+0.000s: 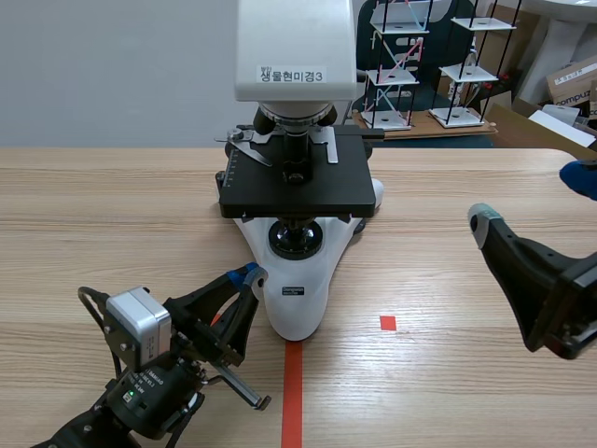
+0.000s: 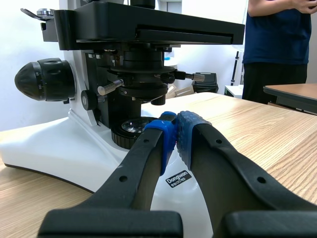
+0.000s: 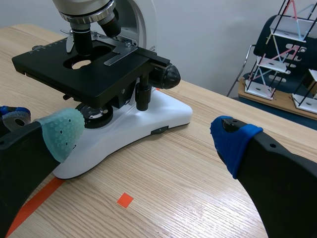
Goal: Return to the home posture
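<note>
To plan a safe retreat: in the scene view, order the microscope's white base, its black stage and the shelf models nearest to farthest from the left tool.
1. white base, right beside the left tool
2. black stage, farther back, raised
3. shelf models, far behind, rightward

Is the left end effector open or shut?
Shut. The left end effector has its pads touching, nothing between them.

Left gripper (image 2: 176, 130) closed, low; right gripper (image 3: 146, 136) spread
</note>
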Controlling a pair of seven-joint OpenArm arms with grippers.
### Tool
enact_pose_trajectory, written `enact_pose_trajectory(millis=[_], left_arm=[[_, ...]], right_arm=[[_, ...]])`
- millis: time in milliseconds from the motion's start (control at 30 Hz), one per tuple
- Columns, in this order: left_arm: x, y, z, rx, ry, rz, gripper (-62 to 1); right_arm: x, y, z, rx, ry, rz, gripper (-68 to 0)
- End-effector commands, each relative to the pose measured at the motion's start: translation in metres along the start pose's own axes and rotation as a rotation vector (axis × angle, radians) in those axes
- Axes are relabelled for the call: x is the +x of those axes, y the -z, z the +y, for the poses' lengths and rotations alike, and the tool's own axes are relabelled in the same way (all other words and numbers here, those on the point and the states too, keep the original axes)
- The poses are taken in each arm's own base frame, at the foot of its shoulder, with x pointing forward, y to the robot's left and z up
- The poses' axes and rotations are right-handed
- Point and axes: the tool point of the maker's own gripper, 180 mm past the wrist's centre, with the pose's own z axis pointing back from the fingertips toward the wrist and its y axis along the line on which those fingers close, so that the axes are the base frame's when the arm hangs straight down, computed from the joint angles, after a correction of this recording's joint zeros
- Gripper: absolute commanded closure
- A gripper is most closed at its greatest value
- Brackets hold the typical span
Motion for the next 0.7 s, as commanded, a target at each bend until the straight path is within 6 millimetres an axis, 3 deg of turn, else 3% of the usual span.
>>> enact_pose_trajectory(millis=[0,667], left_arm=[[0.0069,0.0039,0.0033,0.002,0.010,-0.031,-3.1],[0.0068,0.0039,0.0033,0.002,0.010,-0.031,-3.1]], right_arm=[[0.0074,0.0019,-0.0015,-0.002,0.001,-0.031,-56.0],[0.0076,0.0019,-0.0059,-0.026,-0.008,-0.031,-56.0]])
